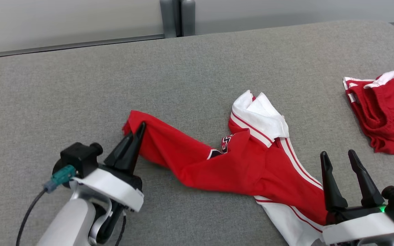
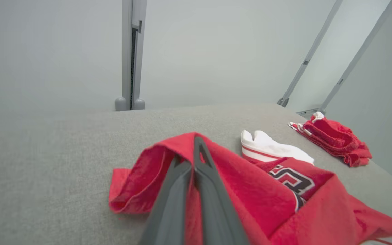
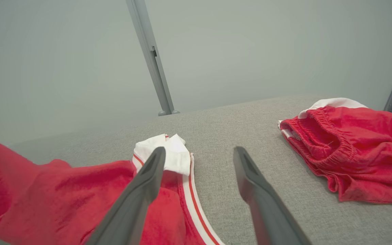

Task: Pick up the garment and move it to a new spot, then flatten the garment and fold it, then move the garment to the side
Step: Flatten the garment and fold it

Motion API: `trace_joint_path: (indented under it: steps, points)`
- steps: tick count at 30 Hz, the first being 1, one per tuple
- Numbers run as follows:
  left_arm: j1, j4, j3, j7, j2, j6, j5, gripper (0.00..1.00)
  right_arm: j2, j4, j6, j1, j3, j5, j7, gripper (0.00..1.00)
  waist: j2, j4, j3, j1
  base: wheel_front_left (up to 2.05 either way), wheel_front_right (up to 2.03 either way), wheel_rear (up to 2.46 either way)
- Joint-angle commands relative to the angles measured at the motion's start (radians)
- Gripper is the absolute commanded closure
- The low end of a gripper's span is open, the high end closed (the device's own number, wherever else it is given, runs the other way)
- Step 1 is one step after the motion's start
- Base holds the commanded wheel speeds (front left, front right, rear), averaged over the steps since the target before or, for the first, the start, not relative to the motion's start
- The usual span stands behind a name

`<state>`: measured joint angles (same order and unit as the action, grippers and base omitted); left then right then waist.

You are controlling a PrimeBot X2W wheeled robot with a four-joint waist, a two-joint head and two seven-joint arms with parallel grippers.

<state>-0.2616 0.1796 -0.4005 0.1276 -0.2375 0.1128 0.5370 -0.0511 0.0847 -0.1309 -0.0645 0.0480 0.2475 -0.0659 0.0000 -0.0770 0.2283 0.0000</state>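
Note:
The garment (image 1: 248, 164) is a red shirt with white collar, white stripes and a dark chest logo, lying crumpled across the grey padded table. My left gripper (image 1: 141, 128) is shut on the garment's left corner, its dark fingers pinched together on the red cloth (image 2: 196, 149) and lifting that fold a little off the surface. My right gripper (image 1: 339, 155) stands open at the lower right, above the garment's white-striped side. In the right wrist view its fingers (image 3: 148, 177) are spread apart, with the white collar (image 3: 168, 149) just beyond them.
A second red piece with a white waistband (image 1: 386, 109) lies bunched at the table's right edge (image 3: 356, 143). Grey upright posts (image 1: 177, 17) stand behind the table's far edge. Bare grey surface (image 1: 80, 85) stretches to the left and back.

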Motion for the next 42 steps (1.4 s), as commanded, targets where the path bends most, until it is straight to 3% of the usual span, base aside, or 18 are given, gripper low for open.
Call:
trace_joint_path:
  steps: [1, 6, 11, 17, 22, 23, 24, 29, 33, 37, 38, 42]
  points:
    - [-0.041, -0.020, 0.013, 0.000, -0.005, -0.012, -0.007, 1.00, -0.001, 0.002, 0.000, 0.013, -0.001, 0.008, -0.008, 0.00, 0.0000, -0.008, 0.011, 0.0000, 0.00, 0.00, 0.00]
    - [-0.148, -0.023, 0.051, -0.019, 0.012, -0.059, -0.004, 1.00, -0.001, -0.004, 0.000, 0.031, 0.005, 0.020, -0.018, 0.00, 0.0000, -0.041, 0.037, 0.0000, 0.00, 0.00, 0.00]
    - [-0.271, 0.082, 0.094, -0.011, 0.022, -0.081, 0.008, 1.00, -0.001, -0.021, 0.000, 0.052, 0.022, 0.038, -0.032, 0.00, 0.0000, -0.087, 0.065, 0.0000, 0.00, 0.00, 0.00]
    - [-0.427, 0.344, 0.137, 0.002, 0.030, -0.091, 0.029, 1.00, -0.001, -0.037, 0.000, 0.077, 0.042, 0.052, -0.050, 0.00, 0.0000, -0.133, 0.111, 0.0000, 0.00, 0.00, 0.00]
    - [-0.527, 0.588, 0.134, -0.007, 0.052, -0.053, 0.051, 1.00, -0.001, -0.058, 0.000, 0.098, 0.048, 0.059, -0.068, 0.00, 0.0000, -0.149, 0.140, 0.0000, 0.00, 0.00, 0.00]
    - [-0.541, 0.627, 0.127, -0.003, 0.054, -0.043, 0.049, 0.63, -0.001, -0.062, 0.000, 0.101, 0.047, 0.056, -0.071, 0.00, 0.0000, -0.149, 0.142, 0.0000, 0.00, 0.00, 0.00]
    - [-0.554, 0.652, 0.122, 0.015, 0.056, -0.034, 0.047, 0.00, -0.001, -0.065, 0.000, 0.105, 0.047, 0.052, -0.071, 0.00, 0.0000, -0.149, 0.144, 0.0000, 0.00, 0.00, 0.00]
    - [-0.549, 0.706, 0.097, 0.101, 0.048, -0.023, 0.006, 0.00, -0.001, -0.066, 0.000, 0.116, 0.036, 0.033, -0.080, 0.00, 0.0000, -0.137, 0.140, 0.0000, 0.00, 0.00, 0.00]
    - [-0.486, 0.648, 0.110, 0.136, 0.034, -0.042, -0.038, 0.00, -0.001, -0.061, 0.000, 0.123, 0.017, 0.017, -0.072, 0.00, 0.0000, -0.108, 0.117, 0.0000, 0.00, 0.00, 0.00]
    - [-0.357, 0.426, 0.188, 0.137, 0.021, -0.085, -0.095, 0.00, -0.001, -0.052, 0.000, 0.120, 0.003, -0.008, -0.056, 0.00, 0.0000, -0.067, 0.082, 0.0000, 0.00, 0.00, 0.00]
    - [-0.282, 0.307, 0.234, 0.138, 0.020, -0.098, -0.121, 0.00, -0.001, -0.048, 0.000, 0.115, -0.003, -0.017, -0.045, 0.00, 0.0000, -0.043, 0.062, 0.0000, 0.00, 0.00, 0.00]
    - [-0.130, 0.130, 0.300, 0.137, 0.023, -0.105, -0.162, 0.00, -0.010, -0.038, 0.000, 0.100, -0.012, -0.028, -0.023, 0.00, 0.0000, -0.003, 0.023, 0.0000, 0.00, 0.00, 0.00]
